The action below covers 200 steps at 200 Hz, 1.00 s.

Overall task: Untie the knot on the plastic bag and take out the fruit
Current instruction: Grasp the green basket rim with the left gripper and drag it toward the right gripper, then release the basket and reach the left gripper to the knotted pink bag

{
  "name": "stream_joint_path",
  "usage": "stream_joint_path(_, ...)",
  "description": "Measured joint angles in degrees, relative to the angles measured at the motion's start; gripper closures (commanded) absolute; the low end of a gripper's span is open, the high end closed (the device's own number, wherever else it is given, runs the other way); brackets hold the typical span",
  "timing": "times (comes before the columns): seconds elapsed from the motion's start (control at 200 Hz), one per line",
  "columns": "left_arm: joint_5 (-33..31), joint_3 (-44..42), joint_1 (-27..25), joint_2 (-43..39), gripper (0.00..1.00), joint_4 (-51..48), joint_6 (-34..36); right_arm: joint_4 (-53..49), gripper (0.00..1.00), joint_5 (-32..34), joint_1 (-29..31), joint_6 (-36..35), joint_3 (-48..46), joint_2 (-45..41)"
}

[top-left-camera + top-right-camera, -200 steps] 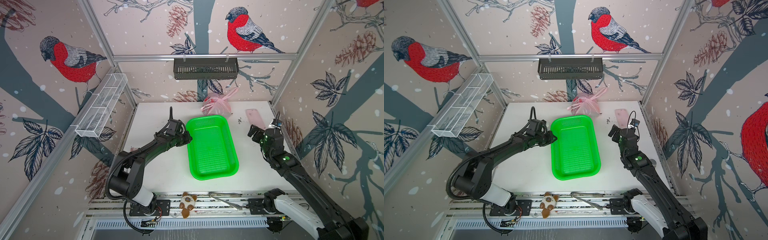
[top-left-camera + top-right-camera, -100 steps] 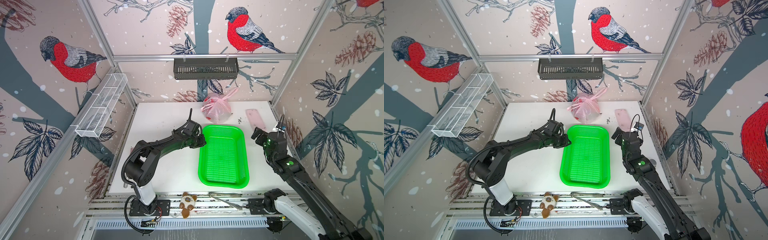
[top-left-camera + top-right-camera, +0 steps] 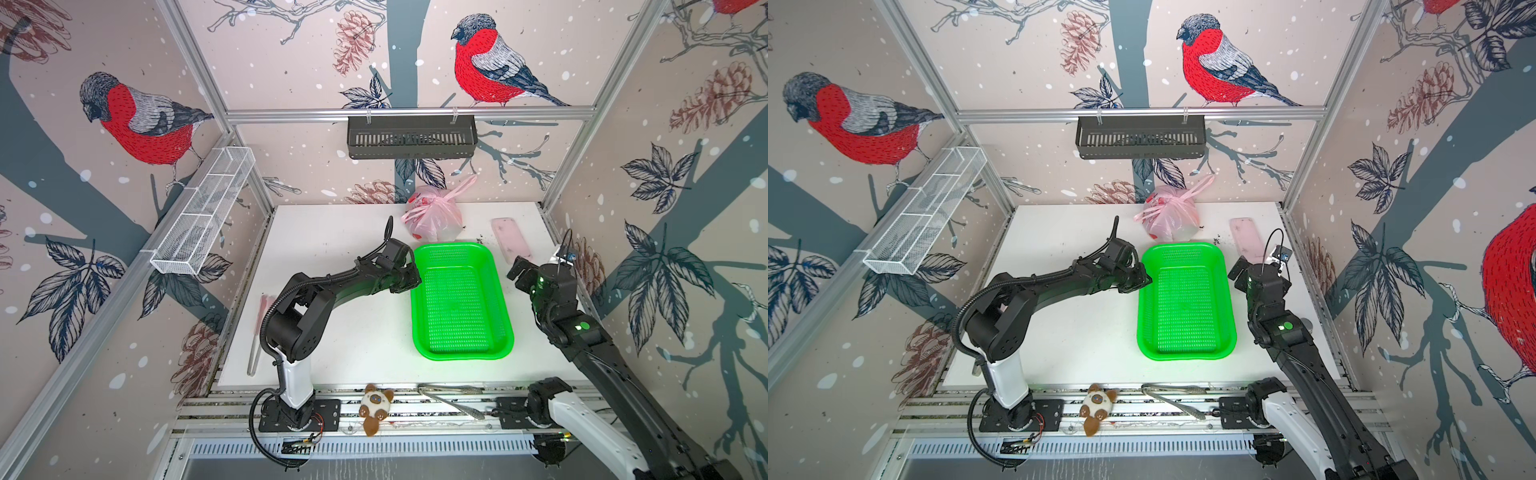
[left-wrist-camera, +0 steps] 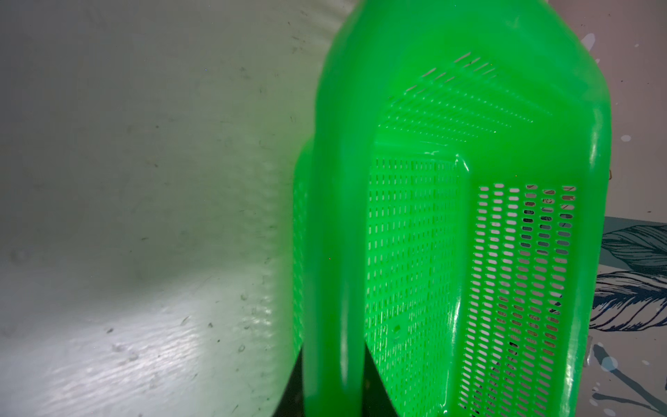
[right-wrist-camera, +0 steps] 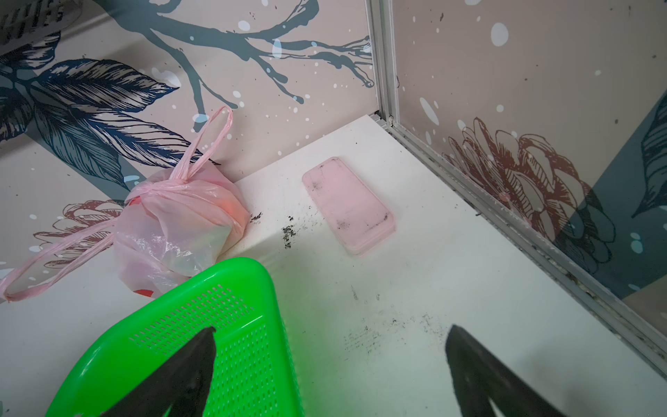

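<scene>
1. Plastic bag (image 3: 434, 216): not shifted over the last second. It is sat at the back of the tabletop (image 3: 332, 257), close against the rear wall (image 3: 307, 174), with the knot (image 5: 155, 189) on top and not yet touched.
2. Green perforated basket (image 3: 461, 299): has been dragged rightward across the tabletop and squared up. Its far rim is now parked just in front of the bag; contact between rim and bag cannot be told.
3. Left gripper (image 3: 412, 277): jaws are pinched on the basket's left rim, as confirmed in the left wrist view.
4. Right gripper (image 5: 330, 328): hardly moved. Jaws are spread wide and empty, held above the tabletop between the basket and the flat pink slab (image 3: 510, 245).
5. Fruit (image 5: 229, 207): sealed inside the bag. Only reddish and greenish tints are seen through the film, so pieces cannot be counted.
6. Reading: only a receptacle has been staged, so the task proper is judged not begun. The rim would need to be released before the knot can be worked with both arms. The loop handles (image 5: 213, 140) are left clear for a grab.
</scene>
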Motion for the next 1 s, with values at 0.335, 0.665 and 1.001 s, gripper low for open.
stream_joint_path(0.335,-0.9,0.3,-0.9,0.2,0.97,0.0,-0.6,0.3,0.01,-1.3,-0.9,-0.2,-0.8,-0.3)
stream_joint_path(0.665,-2.5,0.8,-1.0,-0.3,0.8,-1.9,-0.5,1.2,0.01,-1.9,-1.3,-0.1,-2.1,-1.6)
stream_joint_path(1.001,-3.9,2.5,-1.1,-0.9,0.52,-2.1,0.7,1.7,0.01,-2.8,-1.6,0.1,-2.5,-2.3)
